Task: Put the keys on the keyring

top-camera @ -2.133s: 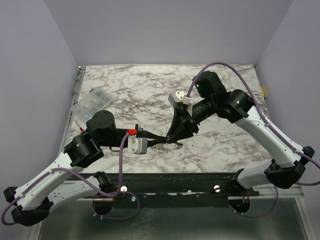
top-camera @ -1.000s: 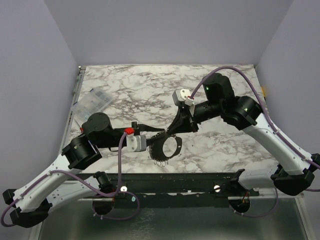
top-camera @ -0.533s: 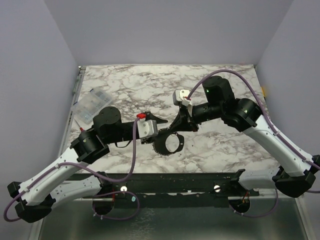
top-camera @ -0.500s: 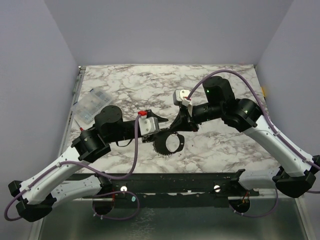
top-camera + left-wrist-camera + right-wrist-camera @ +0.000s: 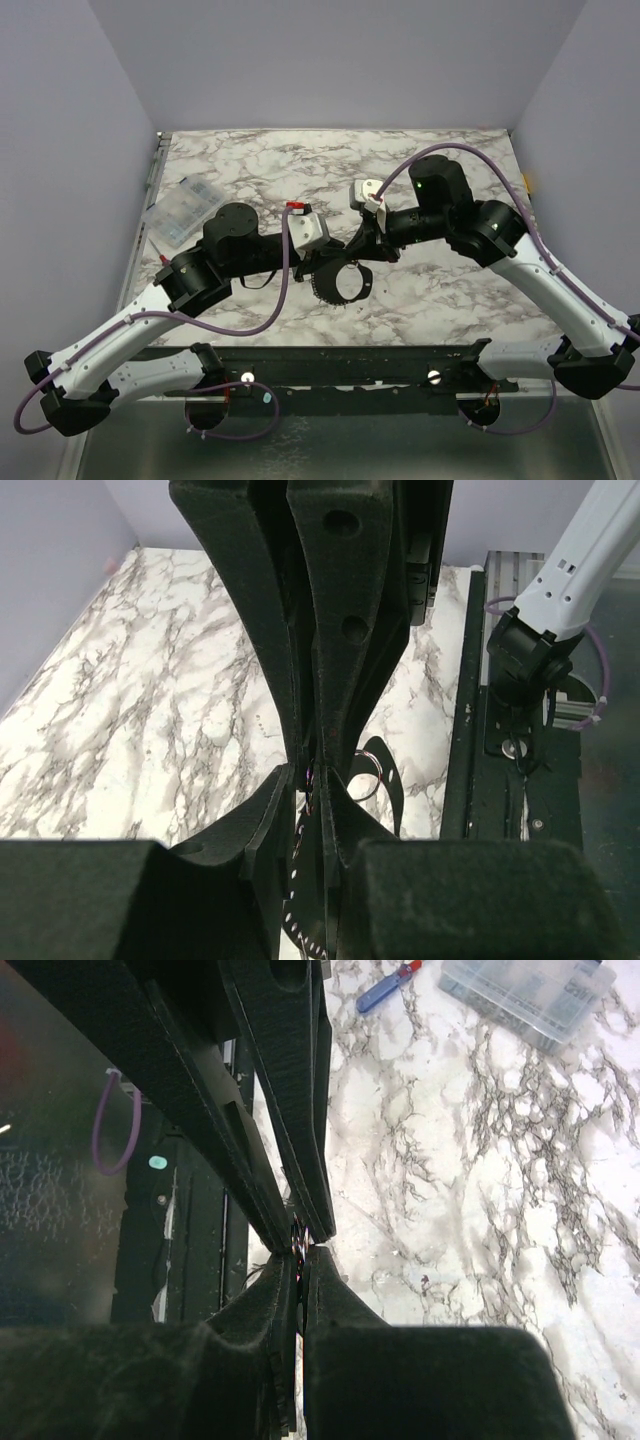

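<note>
The keyring (image 5: 336, 299) is a broad, flat piece with a large round hole that looks dark from above. It hangs over the marble, held at its top where the two grippers meet tip to tip. My left gripper (image 5: 322, 258) comes in from the left and my right gripper (image 5: 348, 262) from the right. In the left wrist view my left gripper (image 5: 312, 792) is part open around the keyring's edge, with the right fingers (image 5: 340, 630) opposite. In the right wrist view my right gripper (image 5: 300, 1256) is pinched at the same spot, on a small iridescent glint. No key can be made out.
A clear plastic box (image 5: 185, 210) lies at the table's left edge and shows in the right wrist view (image 5: 525, 995) beside a blue and red tool (image 5: 385, 988). A small silvery ring (image 5: 365, 778) hangs by the keyring. The black rail (image 5: 350, 360) runs along the near edge.
The keyring is still held up off the table. My left arm has swung toward the far side of the table, bringing its fingertips against the right gripper's. The right gripper has also shifted and come down a little.
</note>
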Robot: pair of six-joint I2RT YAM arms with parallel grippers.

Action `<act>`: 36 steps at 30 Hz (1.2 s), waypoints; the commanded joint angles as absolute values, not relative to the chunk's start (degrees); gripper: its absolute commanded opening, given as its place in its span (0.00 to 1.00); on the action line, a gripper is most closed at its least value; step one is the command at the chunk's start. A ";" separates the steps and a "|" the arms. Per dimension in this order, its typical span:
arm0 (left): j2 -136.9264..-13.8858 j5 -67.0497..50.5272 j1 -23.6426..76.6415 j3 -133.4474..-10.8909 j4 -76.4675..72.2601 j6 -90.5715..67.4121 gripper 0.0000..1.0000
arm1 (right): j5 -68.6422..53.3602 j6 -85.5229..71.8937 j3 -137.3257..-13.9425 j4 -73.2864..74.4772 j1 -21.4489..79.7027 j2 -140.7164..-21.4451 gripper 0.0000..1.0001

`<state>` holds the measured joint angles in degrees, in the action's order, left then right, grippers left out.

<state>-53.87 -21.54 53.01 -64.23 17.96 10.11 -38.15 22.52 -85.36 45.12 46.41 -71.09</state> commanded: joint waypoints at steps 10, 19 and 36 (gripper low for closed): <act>-54.25 -19.88 53.41 -66.07 18.93 10.68 0.29 | -38.64 22.77 -85.24 44.37 46.67 -68.58 0.01; -54.98 -22.80 53.36 -66.28 19.61 11.40 0.24 | -41.55 23.39 -85.04 45.16 46.67 -68.30 0.01; -57.08 -31.26 53.37 -66.99 20.92 12.58 0.07 | -47.29 25.82 -81.93 42.89 46.67 -65.72 0.01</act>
<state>-56.03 -28.12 53.12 -65.25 19.51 10.79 -41.28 25.19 -82.72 46.72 46.09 -67.72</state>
